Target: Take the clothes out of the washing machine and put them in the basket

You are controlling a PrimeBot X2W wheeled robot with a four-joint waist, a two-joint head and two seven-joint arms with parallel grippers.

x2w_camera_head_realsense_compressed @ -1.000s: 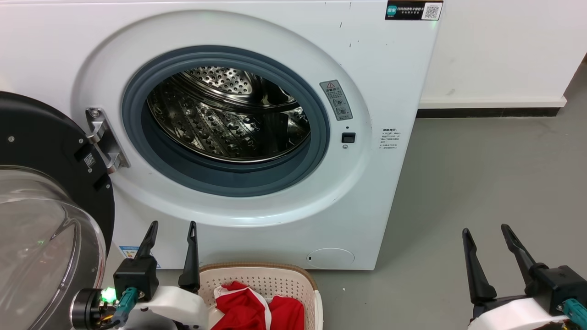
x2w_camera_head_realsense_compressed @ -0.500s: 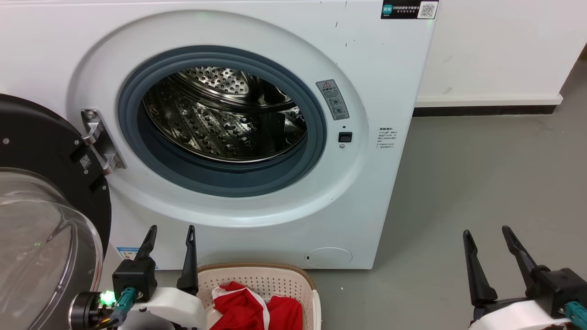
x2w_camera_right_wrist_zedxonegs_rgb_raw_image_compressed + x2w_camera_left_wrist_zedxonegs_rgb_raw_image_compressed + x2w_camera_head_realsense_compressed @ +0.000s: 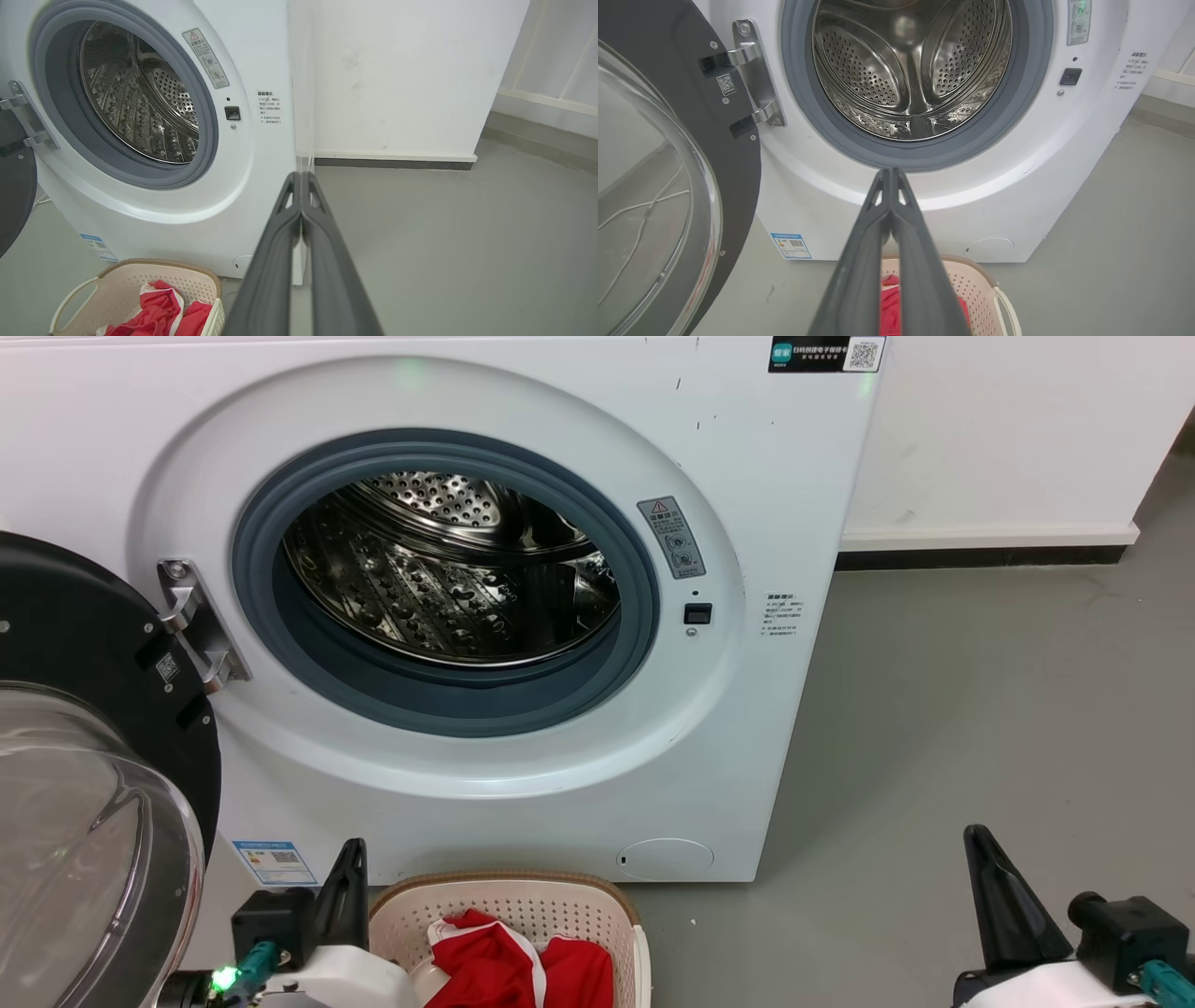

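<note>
Both tools have closed since a second ago. The left tool, spread wide then, is now narrow, its fingers pressed together and holding nothing. It also sits lower in the head view, just beside the left rim of the basket. The right tool has gone narrow too, tips touching and gripping nothing, low at the right above the floor. The head camera has shifted a little, so the washer lies slightly further left in that view.

The clothes lie in the basket as before, a red heap with white trim. The basket stands on the grey floor just in front of the washer. The drum shows perforated steel, and the door hangs open at the left. A white wall with a dark skirting runs behind on the right.
</note>
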